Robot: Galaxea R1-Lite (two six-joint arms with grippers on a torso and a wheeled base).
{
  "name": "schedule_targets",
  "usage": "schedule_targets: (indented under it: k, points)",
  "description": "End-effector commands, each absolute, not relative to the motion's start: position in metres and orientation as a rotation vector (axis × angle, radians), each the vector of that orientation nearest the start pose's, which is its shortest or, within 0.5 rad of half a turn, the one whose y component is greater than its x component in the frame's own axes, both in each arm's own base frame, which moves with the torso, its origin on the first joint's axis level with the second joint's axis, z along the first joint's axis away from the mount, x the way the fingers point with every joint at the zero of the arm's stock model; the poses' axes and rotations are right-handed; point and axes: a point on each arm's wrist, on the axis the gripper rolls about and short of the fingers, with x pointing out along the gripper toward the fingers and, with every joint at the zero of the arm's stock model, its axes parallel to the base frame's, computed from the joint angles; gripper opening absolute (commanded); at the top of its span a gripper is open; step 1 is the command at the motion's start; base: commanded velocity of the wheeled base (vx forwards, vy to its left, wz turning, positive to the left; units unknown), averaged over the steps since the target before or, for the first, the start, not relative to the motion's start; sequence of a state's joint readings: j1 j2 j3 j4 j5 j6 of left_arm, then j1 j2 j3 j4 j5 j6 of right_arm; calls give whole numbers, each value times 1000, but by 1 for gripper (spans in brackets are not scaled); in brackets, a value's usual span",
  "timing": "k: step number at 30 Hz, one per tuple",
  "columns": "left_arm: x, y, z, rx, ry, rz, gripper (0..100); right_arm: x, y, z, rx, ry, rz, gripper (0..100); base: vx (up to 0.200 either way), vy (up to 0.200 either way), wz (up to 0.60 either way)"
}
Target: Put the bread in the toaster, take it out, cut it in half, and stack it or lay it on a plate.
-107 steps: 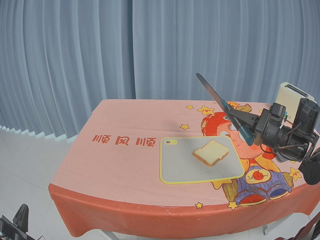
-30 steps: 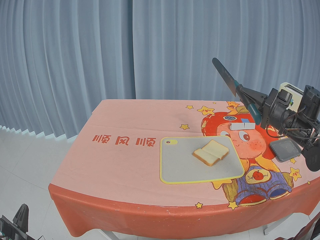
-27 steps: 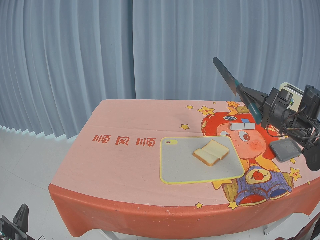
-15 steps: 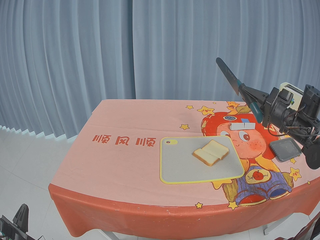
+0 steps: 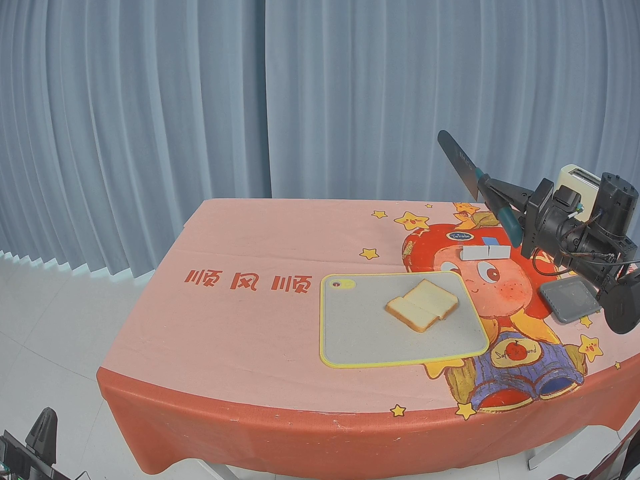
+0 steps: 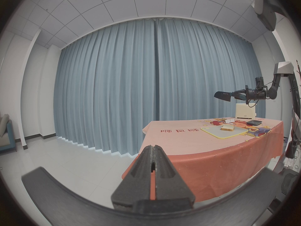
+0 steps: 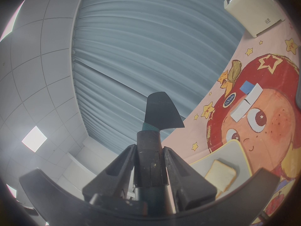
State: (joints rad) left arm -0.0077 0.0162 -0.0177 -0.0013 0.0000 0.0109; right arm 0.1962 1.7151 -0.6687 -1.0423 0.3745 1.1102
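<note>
While the right gripper [image 5: 492,193] is clenching the knife [image 5: 461,160] by its handle in the air, the bread [image 5: 422,305] is lying on the cutting board [image 5: 360,341].

The blade is pointing up toward the curtain [image 5: 267,81], well apart from the bread, which is showing a cut line with both halves touching. The grey plate [image 5: 568,299] is sitting near the board under the right arm, and the toaster [image 5: 577,179] is standing behind it. The left gripper [image 6: 152,168] is hanging low beside the table [image 5: 253,328], fingers pressed together on nothing.
</note>
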Motion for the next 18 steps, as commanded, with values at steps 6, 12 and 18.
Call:
schedule_targets:
  k: [6, 12, 18]
  points:
    - [-22, 0, 76, 11, 12, -8, 0, 285, 62, 174, 1087, 349, 477, 0, 0, 0, 0]
    - [-22, 0, 76, 11, 12, -8, 0, 278, 51, 172, 1152, 352, 431, 0, 0, 0, 0]
    - [-22, 0, 76, 11, 12, -8, 0, 275, 46, 172, 1178, 355, 415, 0, 0, 0, 0]
